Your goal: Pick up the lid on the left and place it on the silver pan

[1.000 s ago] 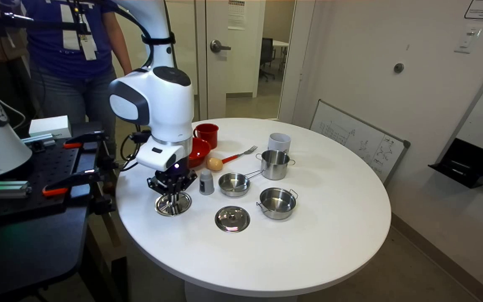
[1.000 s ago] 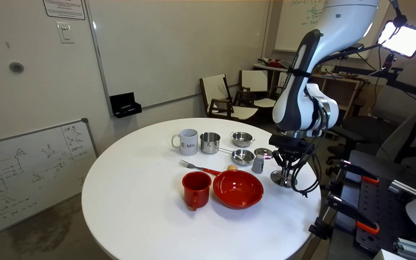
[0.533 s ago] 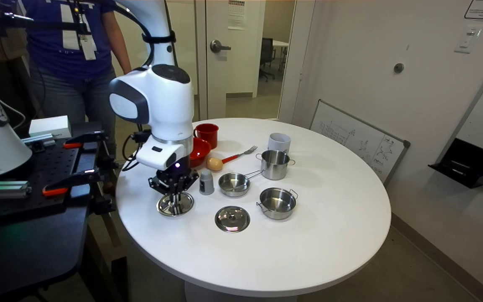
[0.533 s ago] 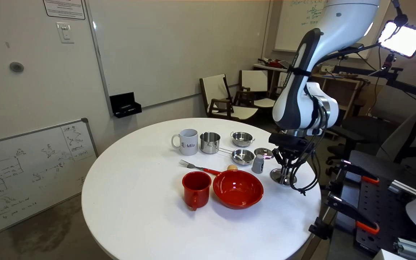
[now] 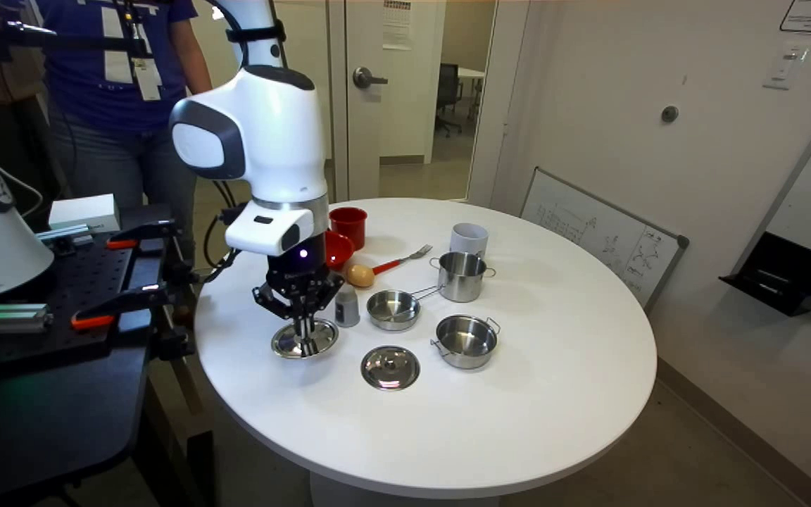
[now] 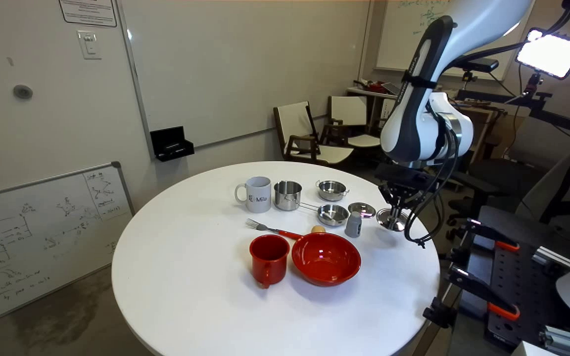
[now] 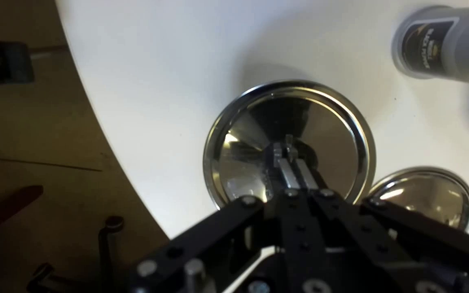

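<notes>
The lid (image 5: 324,336), a flat round silver one, hangs just above the table at its near left side. It also shows in an exterior view (image 6: 384,220) and in the wrist view (image 7: 336,134). My gripper (image 5: 304,329) points down at its centre, and in the wrist view the fingertips (image 7: 277,154) are closed round the knob, which they mostly hide. The silver pan (image 5: 393,322), small with a long straight wire handle, stands on the table to the right of the lid; it also shows in an exterior view (image 6: 333,220). I see nothing in it.
A grey pepper shaker (image 5: 347,310) stands between lid and pan. A second lid (image 5: 390,377) lies in front of the pan. A two-handled pan (image 5: 467,359), tall pot (image 5: 460,287), white mug (image 5: 469,236), egg (image 5: 360,275), fork (image 5: 395,263), red bowl (image 6: 326,277) and red mug (image 6: 270,267) stand around.
My gripper has risen with the lid in it, lifting it off the table, and has shifted slightly toward the second lid. The other things have not moved.
</notes>
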You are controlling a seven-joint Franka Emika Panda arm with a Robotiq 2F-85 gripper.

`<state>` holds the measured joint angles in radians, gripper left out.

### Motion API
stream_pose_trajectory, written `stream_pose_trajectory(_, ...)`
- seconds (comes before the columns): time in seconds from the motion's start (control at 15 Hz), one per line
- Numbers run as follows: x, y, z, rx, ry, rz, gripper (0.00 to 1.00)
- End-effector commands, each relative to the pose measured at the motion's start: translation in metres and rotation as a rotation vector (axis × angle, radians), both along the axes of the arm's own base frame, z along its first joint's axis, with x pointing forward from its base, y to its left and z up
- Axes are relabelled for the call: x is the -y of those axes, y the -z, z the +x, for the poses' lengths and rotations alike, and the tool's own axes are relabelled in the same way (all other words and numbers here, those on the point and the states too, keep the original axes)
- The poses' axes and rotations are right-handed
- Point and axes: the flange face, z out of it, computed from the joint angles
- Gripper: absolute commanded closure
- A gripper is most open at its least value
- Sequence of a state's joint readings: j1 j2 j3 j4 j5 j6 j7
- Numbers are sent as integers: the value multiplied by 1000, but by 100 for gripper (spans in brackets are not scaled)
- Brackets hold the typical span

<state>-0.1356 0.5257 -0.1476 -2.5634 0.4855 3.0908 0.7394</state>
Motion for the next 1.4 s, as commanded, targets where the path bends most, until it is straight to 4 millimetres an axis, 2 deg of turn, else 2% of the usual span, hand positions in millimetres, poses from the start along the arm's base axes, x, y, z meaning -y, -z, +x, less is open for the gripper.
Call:
stream_pose_trajectory(0.0, 0, -23, 14, 11, -127, -50, 100)
stream_pose_trajectory(0.2, -2, -39, 40, 14, -290, -89, 100)
stream_pose_trajectory(0.6, -9, -70, 103, -2, -568, -148, 100)
stream_pose_trajectory(0.87, -23, -83, 142, -3, -780, -119, 100)
stream_pose_trajectory(1.13, -42, -76, 172, 20, -972, -29, 100)
stream_pose_trajectory(1.33, -46, -61, 183, 11, -1070, 44, 100)
